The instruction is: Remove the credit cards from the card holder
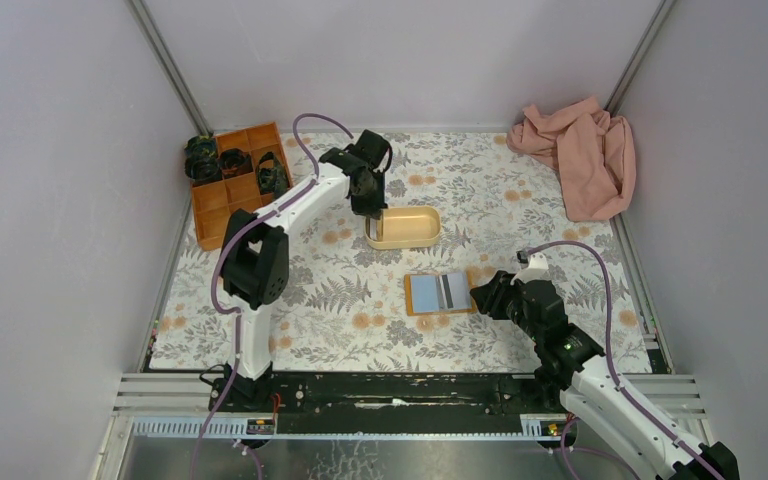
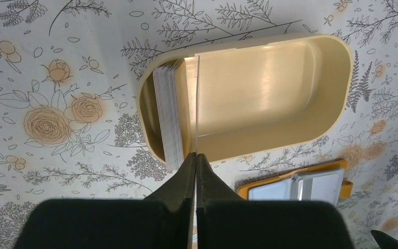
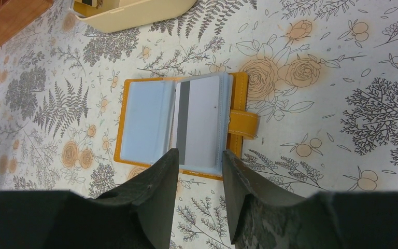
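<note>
The card holder (image 1: 440, 292) lies open on the floral cloth, orange-tan outside and light blue inside (image 3: 145, 122). A pale credit card with a dark stripe (image 3: 199, 119) sits in its right sleeve. My right gripper (image 3: 199, 153) is open at the holder's near edge, one finger on each side of that sleeve's corner, with nothing held. My left gripper (image 2: 196, 154) is shut on a thin credit card (image 2: 197, 104), seen edge-on over the beige tray (image 2: 269, 88). A stack of cards (image 2: 171, 114) stands on edge at the tray's left end.
An orange compartment box (image 1: 235, 185) with dark items stands at the back left. A pink cloth (image 1: 580, 150) lies crumpled in the back right corner. The beige tray (image 1: 403, 228) sits just behind the holder. Grey walls close in the table on three sides.
</note>
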